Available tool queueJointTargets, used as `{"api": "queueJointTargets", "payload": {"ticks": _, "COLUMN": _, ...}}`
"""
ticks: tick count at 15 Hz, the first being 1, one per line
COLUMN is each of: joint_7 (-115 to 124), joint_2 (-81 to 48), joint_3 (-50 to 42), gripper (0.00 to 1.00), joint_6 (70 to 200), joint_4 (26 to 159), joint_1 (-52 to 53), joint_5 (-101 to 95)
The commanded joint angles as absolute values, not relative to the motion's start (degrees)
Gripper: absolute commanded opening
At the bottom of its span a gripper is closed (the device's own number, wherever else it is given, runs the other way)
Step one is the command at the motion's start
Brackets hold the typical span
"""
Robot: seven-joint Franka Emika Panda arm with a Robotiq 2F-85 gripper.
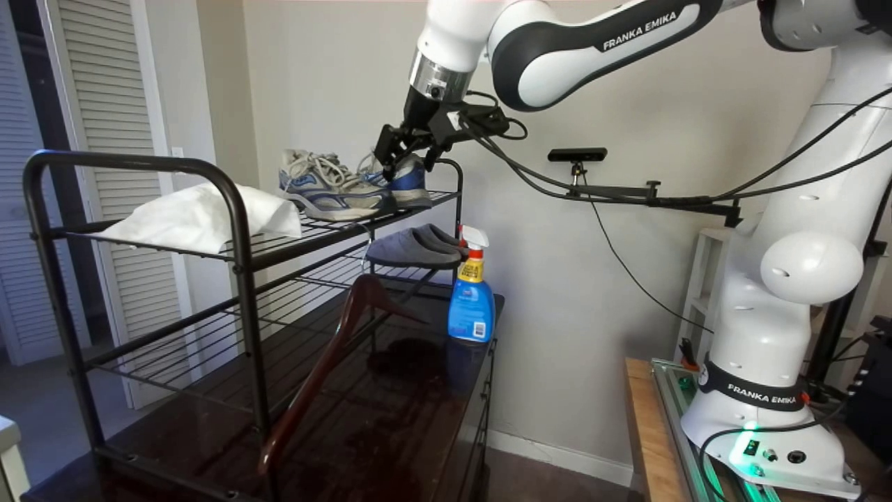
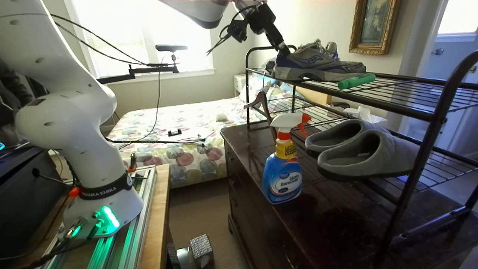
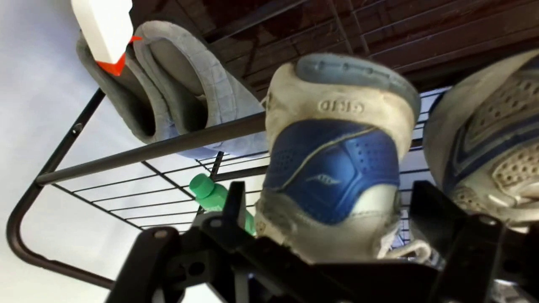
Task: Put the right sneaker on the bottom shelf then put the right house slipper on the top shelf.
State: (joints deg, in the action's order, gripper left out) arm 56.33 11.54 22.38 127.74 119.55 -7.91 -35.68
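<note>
In an exterior view, a window [image 2: 123, 26] glared white behind a bed [image 2: 194, 117] with a disc-patterned cover; white nightstand [image 2: 240, 85] stood beyond. Gilt-framed picture [image 2: 371, 26] hung on cream wall [image 2: 321, 22]. Dark wood dresser [image 2: 259, 216] stood on brownish carpet [image 2: 198, 209]. In an exterior view, louvered doors [image 1: 108, 84] flanked a dark gap; white baseboard [image 1: 564, 457] ran below beige wall [image 1: 557, 362].

Glossy wood dresser [image 1: 418, 404] — metal rack [image 1: 125, 161] — 2 slippers [image 2: 394, 152] in matt cloth.
</note>
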Motion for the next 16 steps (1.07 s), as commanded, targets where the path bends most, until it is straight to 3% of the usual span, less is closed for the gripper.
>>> {"api": "queueJointTargets", "payload": {"ticks": 1, "joint_7": 54.40, "joint_2": 5.81, "joint_3": 17.90, "gripper": 1.00, "joint_6": 126.62, "joint_4": 116.06, "joint_1": -1.98, "joint_5": -33.00}}
{"api": "queueJointTargets", "payload": {"ticks": 8, "joint_7": 56.12, "joint_2": 4.67, "joint_3": 13.03, "gripper": 1.00, "joint_6": 127.35, "joint_4": 114.77, "joint_1": 1.51, "joint_5": -36.51}}
{"api": "queueJointTargets", "payload": {"ticks": 9, "joint_7": 56.72, "joint_2": 4.68, "joint_3": 12.84, "gripper": 0.78, "joint_6": 127.08, "joint_4": 114.52, "joint_1": 1.62, "joint_5": -37.90}}
{"api": "queueJointTargets", "payload": {"ticks": 12, "joint_7": 57.35, "joint_2": 4.79, "joint_3": 12.51, "gripper": 0.57, "joint_6": 127.54, "joint_4": 114.42, "joint_1": 1.75, "joint_5": -42.24}}
{"api": "queueJointTargets", "payload": {"ticks": 16, "joint_7": 55.95, "joint_2": 5.04, "joint_3": 11.75, "gripper": 0.49, "joint_6": 129.32, "joint_4": 114.88, "joint_1": 2.47, "joint_5": -44.00}}
